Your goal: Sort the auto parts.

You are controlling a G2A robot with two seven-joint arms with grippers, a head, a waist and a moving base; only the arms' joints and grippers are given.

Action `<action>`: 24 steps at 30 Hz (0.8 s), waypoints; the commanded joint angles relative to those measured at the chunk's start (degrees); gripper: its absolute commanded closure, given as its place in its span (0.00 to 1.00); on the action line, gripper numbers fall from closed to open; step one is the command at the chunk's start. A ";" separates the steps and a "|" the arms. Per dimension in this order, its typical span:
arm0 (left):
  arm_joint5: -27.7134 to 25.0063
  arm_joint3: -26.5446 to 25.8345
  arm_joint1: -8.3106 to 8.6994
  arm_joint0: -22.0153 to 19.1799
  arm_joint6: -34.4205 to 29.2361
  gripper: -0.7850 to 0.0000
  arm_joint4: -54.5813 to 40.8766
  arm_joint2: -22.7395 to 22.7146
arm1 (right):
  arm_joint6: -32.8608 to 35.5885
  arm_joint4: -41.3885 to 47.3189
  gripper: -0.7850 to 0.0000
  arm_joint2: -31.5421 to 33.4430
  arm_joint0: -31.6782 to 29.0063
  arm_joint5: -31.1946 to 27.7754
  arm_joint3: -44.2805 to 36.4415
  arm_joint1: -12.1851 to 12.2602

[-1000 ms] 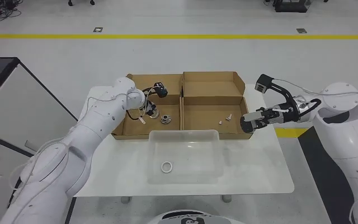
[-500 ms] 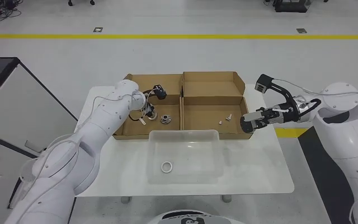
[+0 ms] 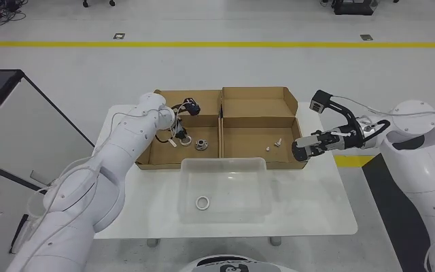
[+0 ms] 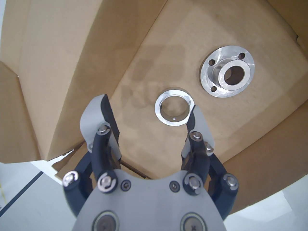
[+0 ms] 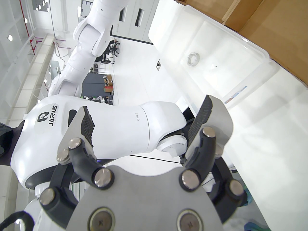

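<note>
Left fingers [image 4: 94,115], black-padded, spread near shiny metal ring [image 4: 174,109].

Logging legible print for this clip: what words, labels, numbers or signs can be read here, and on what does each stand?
Sticker on the wall of the clear plastic bin: too small to read.
Two small square floor markers: too small to read.
Faint dark patches on the floor of the brown cardboard box: no legible characters.
Silver metal ring and silver flanged metal hub: no markings seen.
</note>
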 commanded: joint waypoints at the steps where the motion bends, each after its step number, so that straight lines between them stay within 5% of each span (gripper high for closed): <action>1: -0.21 0.03 0.14 -0.74 0.46 0.00 0.32 -0.37 | 0.00 0.00 0.00 0.00 0.00 0.00 0.00 0.00; 7: -3.33 -2.14 1.74 -3.44 3.27 0.00 2.36 -2.32 | 0.00 0.00 0.00 0.00 0.00 0.00 0.00 0.00; 13: -9.27 -9.16 5.09 -4.28 2.59 0.00 1.45 -6.48 | 0.00 0.00 0.00 0.00 0.00 0.00 0.00 0.00; 17: -12.47 -18.86 8.22 -2.20 -2.93 0.00 -2.48 -10.87 | 0.00 0.00 0.00 0.00 0.00 0.00 0.00 0.00; 24: -6.63 -45.20 14.83 8.73 -16.75 0.00 -10.37 -19.44 | 0.00 0.00 0.00 0.00 0.00 0.00 0.00 0.00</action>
